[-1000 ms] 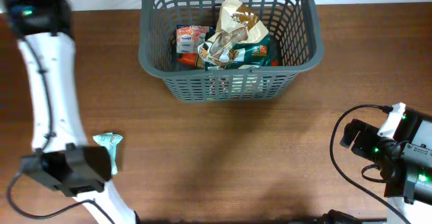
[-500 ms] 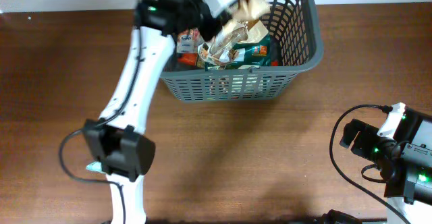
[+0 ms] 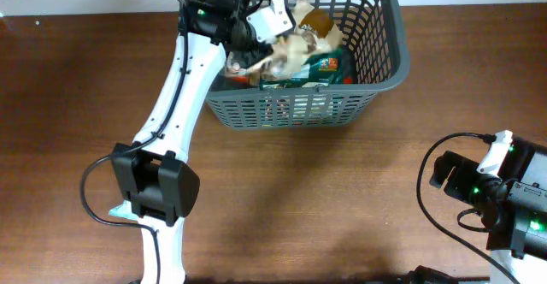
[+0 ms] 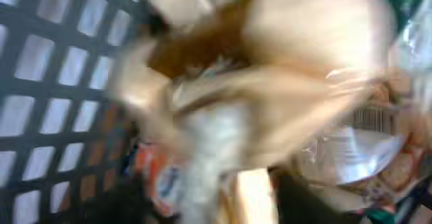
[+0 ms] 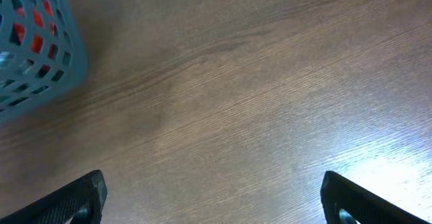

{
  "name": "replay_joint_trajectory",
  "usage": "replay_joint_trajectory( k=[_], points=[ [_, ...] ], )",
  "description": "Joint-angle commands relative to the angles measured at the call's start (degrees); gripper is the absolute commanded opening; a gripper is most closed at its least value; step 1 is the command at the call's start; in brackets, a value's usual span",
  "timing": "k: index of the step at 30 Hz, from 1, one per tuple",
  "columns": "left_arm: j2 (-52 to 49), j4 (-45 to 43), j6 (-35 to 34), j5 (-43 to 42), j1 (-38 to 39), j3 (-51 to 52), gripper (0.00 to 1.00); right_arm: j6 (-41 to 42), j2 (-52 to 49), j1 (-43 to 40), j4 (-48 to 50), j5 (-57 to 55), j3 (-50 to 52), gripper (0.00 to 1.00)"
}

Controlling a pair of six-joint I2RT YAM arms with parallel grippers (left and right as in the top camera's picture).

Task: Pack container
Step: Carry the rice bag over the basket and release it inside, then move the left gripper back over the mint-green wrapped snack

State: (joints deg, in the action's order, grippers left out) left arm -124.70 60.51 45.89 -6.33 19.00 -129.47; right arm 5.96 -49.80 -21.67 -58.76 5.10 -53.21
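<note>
The container (image 3: 291,113) is a dark grey lattice basket at the table's far middle; its wall also shows in the left wrist view (image 4: 54,82) and its corner in the right wrist view (image 5: 34,48). Inside lie a tan-brown packet (image 3: 301,38), a green packet (image 3: 320,66) and an orange packet (image 3: 236,67). My left gripper (image 3: 261,40) reaches into the basket's left half. In its blurred wrist view the left gripper (image 4: 209,204) has its dark fingers apart, with the tan packet (image 4: 290,75) just ahead. My right gripper (image 5: 216,197) stands open over bare table, at the front right (image 3: 444,174).
A teal packet (image 3: 118,212) lies on the table at the front left, half hidden by the left arm's base (image 3: 154,190). Brown wooden table (image 3: 342,198) stretches between the basket and the right arm.
My left arm swung from the far left down into the basket, and its jaws have parted. The tan-brown packet is now at my left gripper's jaws. The right arm has not moved.
</note>
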Motion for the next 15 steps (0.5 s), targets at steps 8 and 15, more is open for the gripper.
replay_joint_trajectory(
  k=[8,15],
  points=[
    [5.8,-5.6,-18.1,7.7,-8.3,-15.0,0.97,-0.2,0.5,-0.3,-0.1,0.9,0.1,0.99],
    [7.4,4.0,-41.7,7.7,-28.5,-20.0,0.79,-0.2,0.5,-0.3,-0.2,1.0,0.1,0.99]
  ],
)
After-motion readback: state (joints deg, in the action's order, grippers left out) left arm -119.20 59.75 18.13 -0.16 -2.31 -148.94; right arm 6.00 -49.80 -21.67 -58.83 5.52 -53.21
